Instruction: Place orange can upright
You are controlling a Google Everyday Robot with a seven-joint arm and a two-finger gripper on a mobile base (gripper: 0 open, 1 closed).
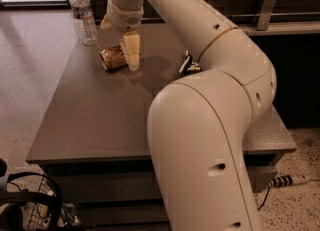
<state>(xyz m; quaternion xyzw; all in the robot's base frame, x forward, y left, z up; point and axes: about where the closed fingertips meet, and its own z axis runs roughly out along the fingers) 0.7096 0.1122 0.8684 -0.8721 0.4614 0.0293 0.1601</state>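
The orange can (pixel 112 58) lies on its side on the grey table (pixel 90 120), toward the far left part of the top. My gripper (pixel 132 59) points straight down and its open fingers are near the can's right end, still above the table surface. The can's label side faces up and its right end is hidden behind the gripper. The gripper is open and does not hold the can.
A clear water bottle (pixel 83 14) stands upright at the table's far left corner. A dark chip bag (pixel 188 66) lies right of the can, mostly hidden by my arm. A wire basket (pixel 30 205) is on the floor at lower left.
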